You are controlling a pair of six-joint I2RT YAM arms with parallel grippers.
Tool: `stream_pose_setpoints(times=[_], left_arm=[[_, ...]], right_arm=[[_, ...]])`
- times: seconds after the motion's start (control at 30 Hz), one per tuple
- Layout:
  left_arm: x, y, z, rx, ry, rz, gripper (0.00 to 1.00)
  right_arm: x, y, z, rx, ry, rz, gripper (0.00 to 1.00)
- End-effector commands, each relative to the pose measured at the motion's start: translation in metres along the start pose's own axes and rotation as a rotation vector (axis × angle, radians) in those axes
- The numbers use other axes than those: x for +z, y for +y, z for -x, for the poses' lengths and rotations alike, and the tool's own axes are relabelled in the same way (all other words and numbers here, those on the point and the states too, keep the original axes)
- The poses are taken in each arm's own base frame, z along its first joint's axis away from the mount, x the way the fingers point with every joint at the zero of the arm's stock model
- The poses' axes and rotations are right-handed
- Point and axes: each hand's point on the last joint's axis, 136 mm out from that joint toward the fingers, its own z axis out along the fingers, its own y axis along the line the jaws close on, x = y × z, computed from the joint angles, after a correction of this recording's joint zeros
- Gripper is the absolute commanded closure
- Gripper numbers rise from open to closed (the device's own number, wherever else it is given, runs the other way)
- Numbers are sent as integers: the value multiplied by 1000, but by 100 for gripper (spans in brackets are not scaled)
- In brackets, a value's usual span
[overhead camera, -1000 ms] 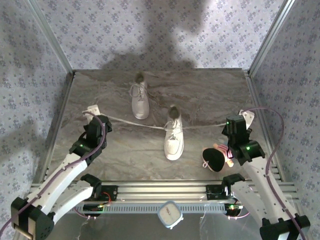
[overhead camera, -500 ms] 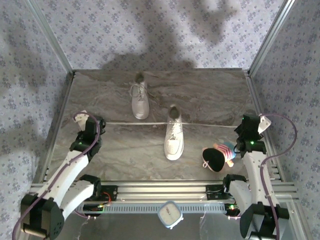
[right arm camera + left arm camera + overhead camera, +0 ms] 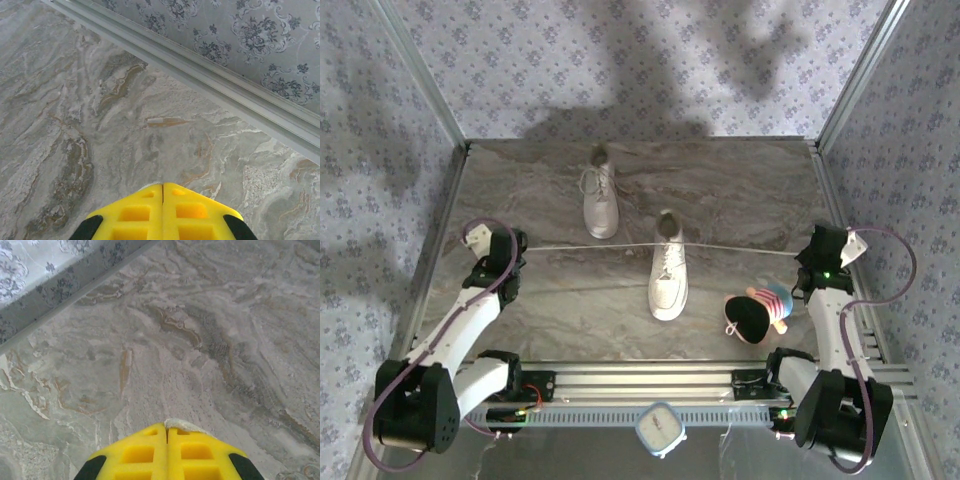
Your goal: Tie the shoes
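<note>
Wider apart now, at the bench's (image 3: 740, 190) side edges, my jaws pinch the lace (image 3: 580, 247) taut across a shoe (image 3: 668, 285), toy (image 3: 752, 316) nearby.

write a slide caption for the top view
Left hand and right hand, both shut on the lace, hold it taut across the near shoe; far shoe behind, toy at right.

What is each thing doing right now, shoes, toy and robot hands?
Near shoe, upright, lace pulled out sideways, not tied.
Far shoe, upright, untouched.
Lace, stretched tight between both grippers.
Left gripper, jaws shut on lace.
Right gripper, jaws shut on lace.
Plush toy, lying down.
</note>
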Motion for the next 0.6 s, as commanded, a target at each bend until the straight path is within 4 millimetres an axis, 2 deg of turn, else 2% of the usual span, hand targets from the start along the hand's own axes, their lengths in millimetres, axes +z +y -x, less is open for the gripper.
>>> stream_pose_setpoints(times=[0.0, 0.2, 0.4, 0.47, 0.57], left_arm=[[2, 0, -2, -21, 20, 10, 100], [5, 8, -6, -30, 25, 45, 100], [0, 10, -2, -44, 15, 44, 100], [-5, 0, 5, -36, -3, -25, 100], [-25, -26, 19, -14, -60, -221, 100]], right_arm=[[5, -4, -3, 19, 5, -13, 100], [8, -10, -6, 16, 14, -37, 100], [5, -13, -3, 15, 1, -45, 100], [-1, -5, 1, 0, -20, -14, 100], [-28, 29, 15, -77, -103, 134, 100]])
